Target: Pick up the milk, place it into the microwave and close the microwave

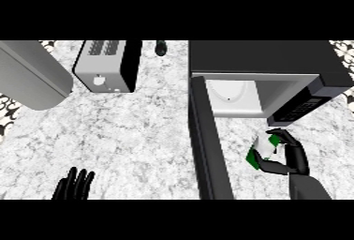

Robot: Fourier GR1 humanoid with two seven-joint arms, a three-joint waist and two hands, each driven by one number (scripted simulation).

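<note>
A white and green milk carton (262, 149) is held above the counter, just in front of the microwave's opening. My right hand (290, 154) is curled round it from the right, hiding part of it. The black microwave (276, 58) stands at the back right with its white cavity (235, 96) exposed. Its door (207, 145) swings out toward me, left of the carton. My left hand (75, 185) rests open at the lower left, fingers up.
A silver and black toaster (107, 65) stands at the back, left of the microwave. A large grey rounded object (31, 72) lies at the far left. A small dark object (160, 47) sits to the right of the toaster on the marble counter (138, 136).
</note>
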